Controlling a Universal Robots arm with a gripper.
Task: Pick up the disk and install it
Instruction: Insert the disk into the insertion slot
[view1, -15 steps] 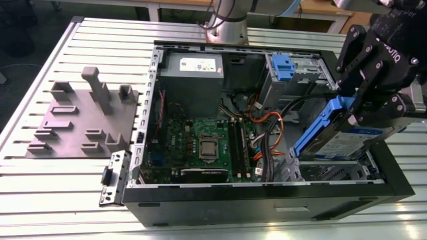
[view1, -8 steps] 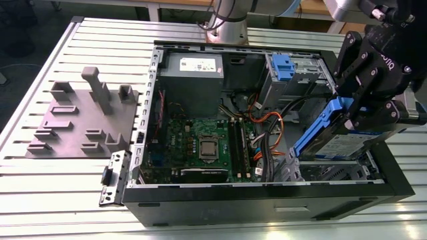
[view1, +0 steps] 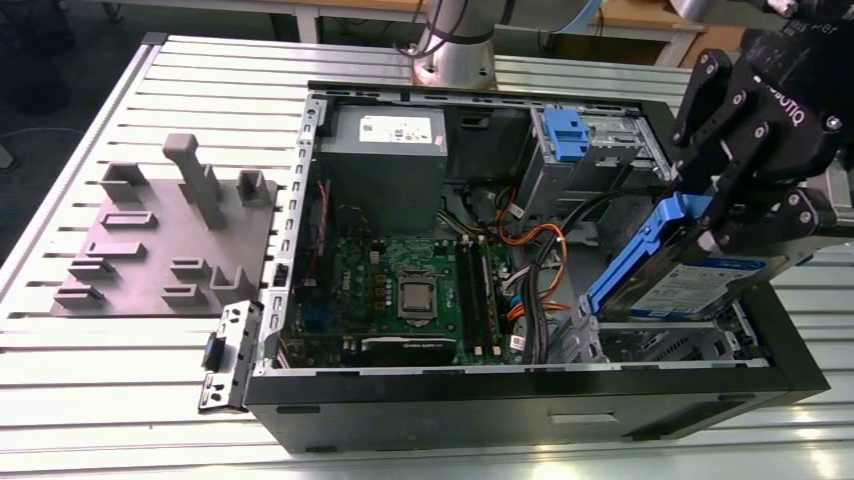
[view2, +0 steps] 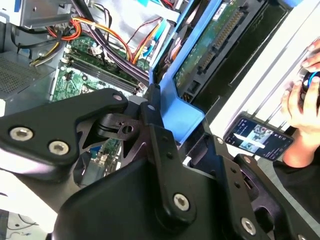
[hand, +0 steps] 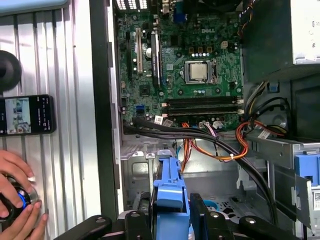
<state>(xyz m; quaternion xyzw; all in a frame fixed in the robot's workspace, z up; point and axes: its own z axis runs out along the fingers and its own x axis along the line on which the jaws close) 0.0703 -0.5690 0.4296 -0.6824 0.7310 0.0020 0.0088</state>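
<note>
1. Holding the disk (view1: 694, 280), a flat silver-grey metal hard drive with a white-and-blue label in a bright blue plastic bracket, the black gripper (view1: 747, 215) keeps it tilted on edge over the open computer case (view1: 534, 385), at the case corner on the exterior view's right.
2. Reason for the tilt, as I judge it: the empty metal drive bay (hand: 215, 185) lies below, inside the case, and an angled drive can slide in past the case wall. It is not yet seated.
3. Grip: the black fingers (hand: 197, 215) are pressed against the two sides of the blue bracket (hand: 170, 192), pinching it between them in the first wrist view. The second wrist view shows the drive's green circuit board (view2: 210, 45) facing the camera.
4. Arm pose: the wrist comes in from above and outside the case, with the gripper pointing straight down.
5. Orange and black cables (hand: 220, 145) run just beside the bay; these could snag, in my estimation.
6. A person's hands (hand: 17, 195) rest on a round controller on the slatted aluminium table (view1: 107, 400), near a phone (hand: 27, 115).
7. Grey moulded fixture tray (view1: 160, 240) sits apart, on the exterior view's left.
</note>
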